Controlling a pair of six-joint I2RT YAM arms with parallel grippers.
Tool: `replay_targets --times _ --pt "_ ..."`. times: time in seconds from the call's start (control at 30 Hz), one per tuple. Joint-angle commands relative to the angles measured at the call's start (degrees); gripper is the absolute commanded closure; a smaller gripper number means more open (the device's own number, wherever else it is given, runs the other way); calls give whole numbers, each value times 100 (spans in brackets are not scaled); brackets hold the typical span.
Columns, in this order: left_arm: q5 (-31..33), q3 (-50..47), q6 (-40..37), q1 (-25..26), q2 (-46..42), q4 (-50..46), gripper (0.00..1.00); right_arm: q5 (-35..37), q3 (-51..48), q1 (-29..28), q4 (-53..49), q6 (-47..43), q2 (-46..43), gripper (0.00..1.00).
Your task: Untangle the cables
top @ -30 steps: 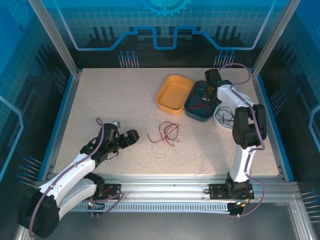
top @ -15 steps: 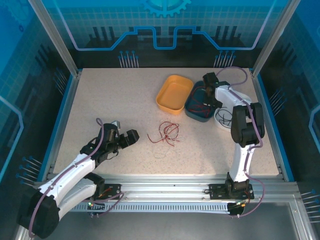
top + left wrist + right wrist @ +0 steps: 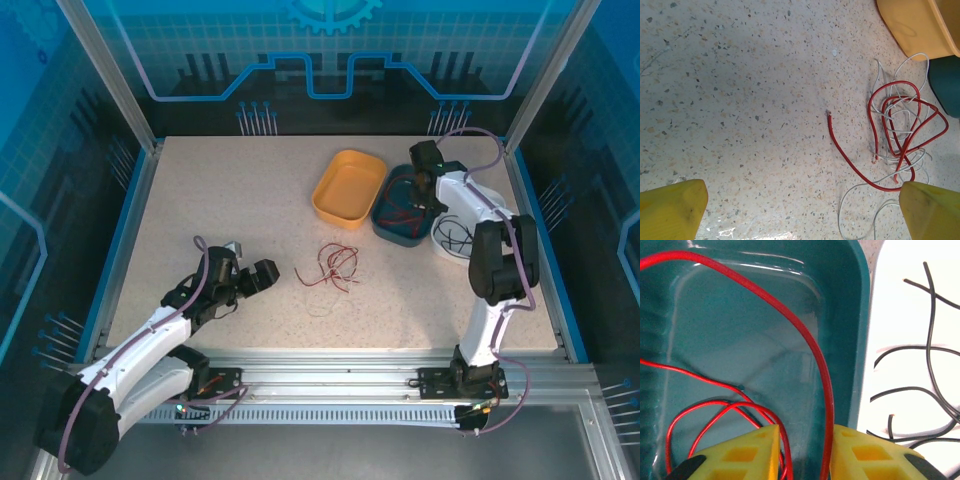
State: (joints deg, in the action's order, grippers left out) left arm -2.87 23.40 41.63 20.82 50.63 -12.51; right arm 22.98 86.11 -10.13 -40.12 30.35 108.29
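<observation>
**Location of items.** The unsorted cables lie as a loose tangle of red and white strands on the table, just below centre of the overhead view. More red cable lies in the teal tray at upper right. Black cable lies in the white tray, which touches the teal tray's right side. An orange tray sits against the teal one on its left.

**Grippers.** The left gripper rests low, left of the tangle. Its jaws are spread wide with nothing between them. The right gripper hangs over the teal tray. Its jaws are parted by a narrow gap. Red strands run down through that gap, but I see no pinch on them.

**Handling assessment.** I judge these wires to be very light, limp and springy. They should drag their neighbours when pulled, and a thin strand lying flat may slip out from between the fingertips. Breakage looks unlikely, and snagging at the crossings is the likelier fault.

**Recommended hold.** I would take the free red end at the tangle's left side. It lies apart from the loops, on bare table, with no white strand across it. A slow pull away from the knot should draw it out cleanly.
</observation>
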Motion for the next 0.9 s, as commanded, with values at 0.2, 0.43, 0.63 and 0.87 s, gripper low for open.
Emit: replay_targets --times 0.2,0.43,0.63,0.87 --pt "-113 21 -65 -34 -39 56 1 99 15 -125 -172 -66 -517 69" --pt "-108 4 -54 -34 -96 30 1 202 -171 -123 -223 3 -624 75" --pt "-100 6 -57 -41 -124 12 1 202 -405 -126 -185 51 -799 77" --pt "-74 -22 -58 -34 -175 -14 1 -73 -728 -201 -32 8 -1219 77"
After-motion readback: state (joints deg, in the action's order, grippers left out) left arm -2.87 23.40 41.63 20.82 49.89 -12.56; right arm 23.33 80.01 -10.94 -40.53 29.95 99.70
